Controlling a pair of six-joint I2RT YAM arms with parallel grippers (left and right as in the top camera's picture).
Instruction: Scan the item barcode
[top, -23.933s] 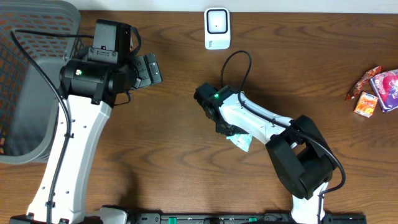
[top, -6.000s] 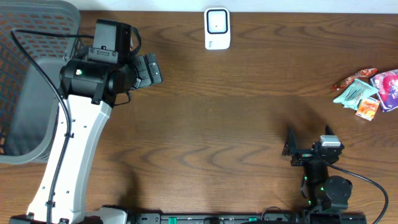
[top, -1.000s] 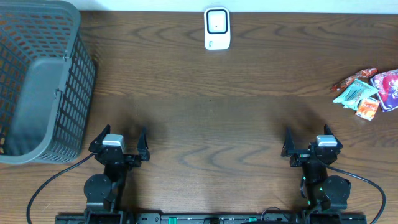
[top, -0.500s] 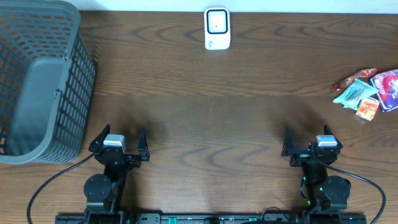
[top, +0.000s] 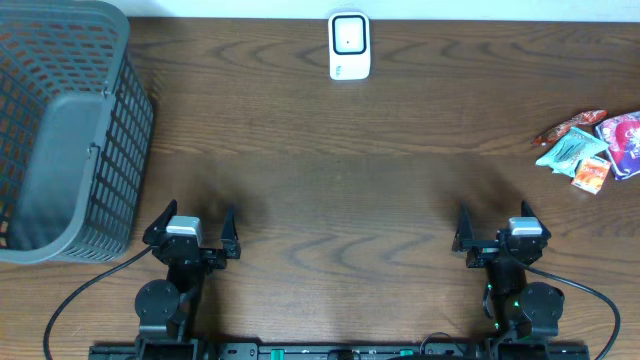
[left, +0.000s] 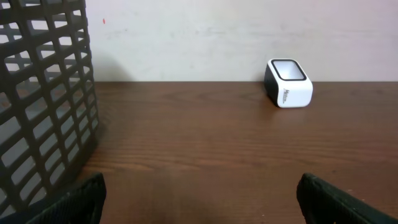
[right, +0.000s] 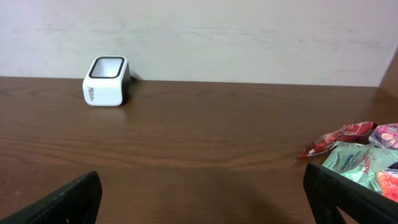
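Observation:
The white barcode scanner (top: 349, 45) stands at the table's far edge, also visible in the left wrist view (left: 289, 92) and the right wrist view (right: 106, 81). A teal packet (top: 567, 150) lies among the snack items (top: 600, 145) at the right edge, and the right wrist view shows the packet (right: 351, 157) too. My left gripper (top: 193, 228) rests open at the front left, nothing between its fingers (left: 74, 202). My right gripper (top: 497, 236) sits open at the front right, its fingers (right: 62, 202) empty.
A grey mesh basket (top: 60, 130) fills the far left corner, its wall (left: 43, 112) close on the left of the left wrist view. A pale wall runs behind the table.
Nothing has moved in the last second. Much earlier the right arm held the teal packet near mid-table and the left arm was raised; now the packet lies in the pile and both arms are folded.

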